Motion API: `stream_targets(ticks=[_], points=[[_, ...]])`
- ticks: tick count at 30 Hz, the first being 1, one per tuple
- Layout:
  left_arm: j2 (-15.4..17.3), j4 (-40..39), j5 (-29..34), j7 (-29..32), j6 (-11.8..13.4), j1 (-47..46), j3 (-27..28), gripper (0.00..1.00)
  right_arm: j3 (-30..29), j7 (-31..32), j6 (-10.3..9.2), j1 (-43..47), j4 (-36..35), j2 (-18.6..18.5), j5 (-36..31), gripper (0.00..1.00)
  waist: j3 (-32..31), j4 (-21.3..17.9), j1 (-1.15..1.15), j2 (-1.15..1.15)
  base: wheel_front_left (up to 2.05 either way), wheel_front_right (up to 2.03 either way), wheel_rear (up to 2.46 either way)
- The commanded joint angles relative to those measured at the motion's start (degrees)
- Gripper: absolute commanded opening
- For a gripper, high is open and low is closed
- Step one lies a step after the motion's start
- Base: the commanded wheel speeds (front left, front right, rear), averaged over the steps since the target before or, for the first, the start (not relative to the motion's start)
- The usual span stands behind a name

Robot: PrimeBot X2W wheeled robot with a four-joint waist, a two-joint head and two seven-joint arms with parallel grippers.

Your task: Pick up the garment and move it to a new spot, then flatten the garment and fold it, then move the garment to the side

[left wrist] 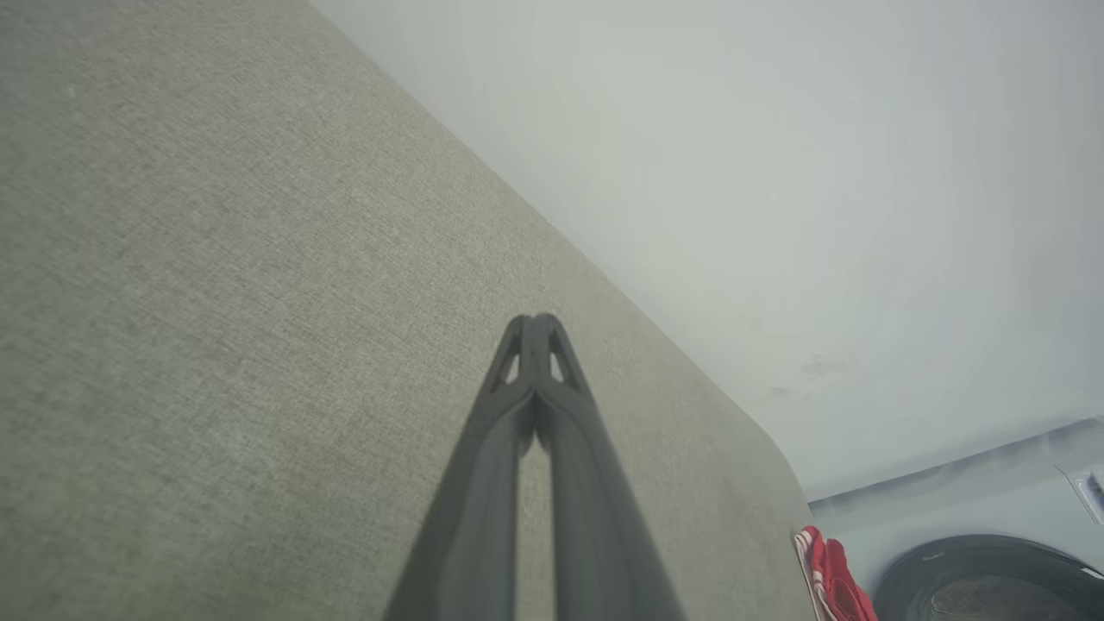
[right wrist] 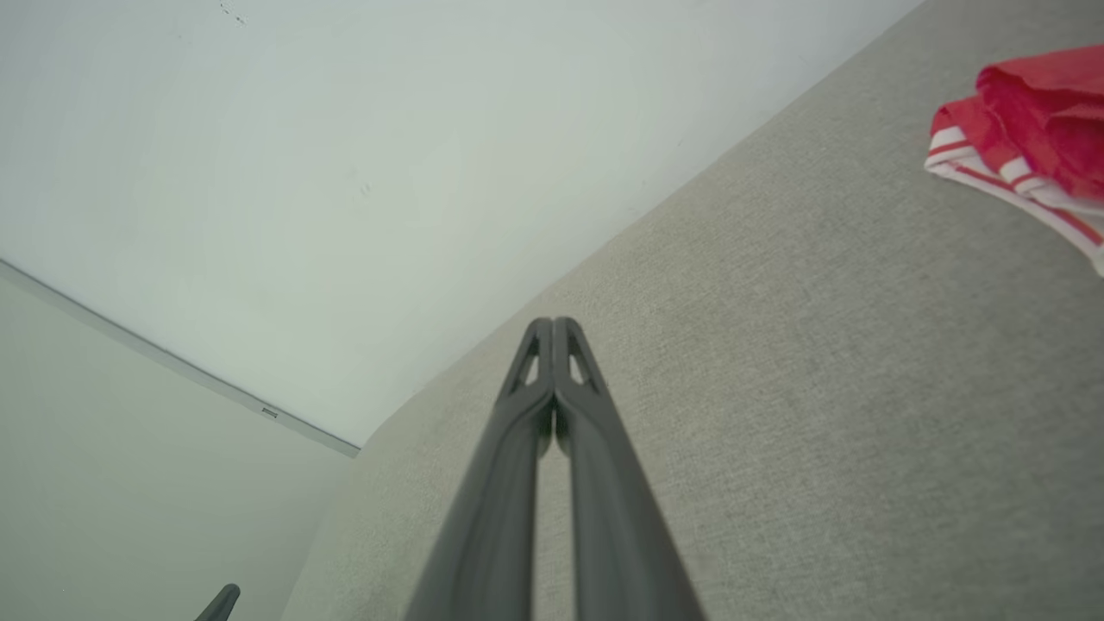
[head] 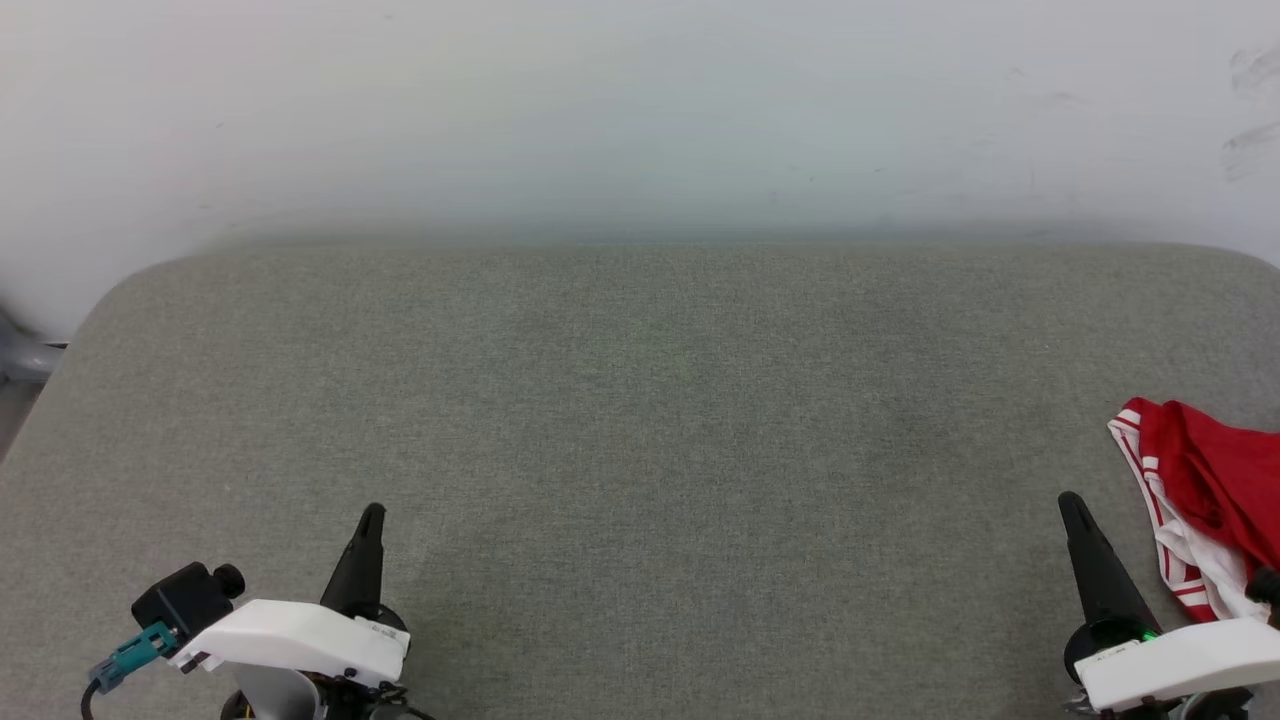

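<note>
A: Where is the garment?

B: At the far right of the grey padded surface. It is bunched in a heap, red cloth on top, with a red-and-white striped band along its left edge. The edge of the head view cuts off its right part.

A: And the right gripper?

B: Just left of the heap, at the near edge of the surface, with its fingers pointing away toward the wall. A strip of bare grey fabric shows between the dark fingers and the striped band, so the tips do not touch the cloth. Lower down, the heap meets the gripper's white housing in the picture. I cannot tell whether they touch there.

A: Is it holding anything?

B: No. In the right wrist view its two fingers are pressed together at the tips with nothing between them. The garment lies up and to the right of them, clear of the tips.

A: The left gripper?

B: At the near left, well apart from the garment, with most of the surface's width between them. Its fingers are also pressed together and empty, over bare grey fabric. In the left wrist view the garment is a small red patch at the surface's right end, beside a pale appliance with a dark round door.
</note>
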Motion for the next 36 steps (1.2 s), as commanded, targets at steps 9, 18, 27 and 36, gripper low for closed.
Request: stream_targets(ticks=[9, 18, 27, 36], points=[[-1.03, -0.12, -5.98, 1.83, -1.32, -1.9, 2.35, 0.0, 0.16, 0.25, -0.01, -2.87, 1.72, -0.55, 7.59, 0.0, 0.01, -0.1, -0.01, 0.0, 0.0, 0.0, 0.0], [-2.05, 0.25, -10.73, 3.35, -2.2, -2.17, 3.98, 0.0, 0.23, 0.4, -0.01, -4.06, 3.55, -0.57, 13.45, 0.0, 0.03, -0.2, -0.01, 0.0, 0.0, 0.0, 0.0], [-2.92, 0.58, -15.07, 4.69, -2.99, -2.44, 5.48, 0.0, 0.28, 0.62, -0.01, -5.12, 5.26, -0.56, 18.89, 0.0, 0.04, -0.29, -0.01, 0.0, 0.0, 0.0, 0.0], [-3.82, 0.89, -19.05, 5.99, -3.82, -2.54, 6.83, 0.0, 0.28, 0.77, -0.01, -6.03, 6.83, -0.53, 23.81, 0.0, 0.05, -0.39, -0.01, 0.0, 0.0, 0.0, 0.0]])
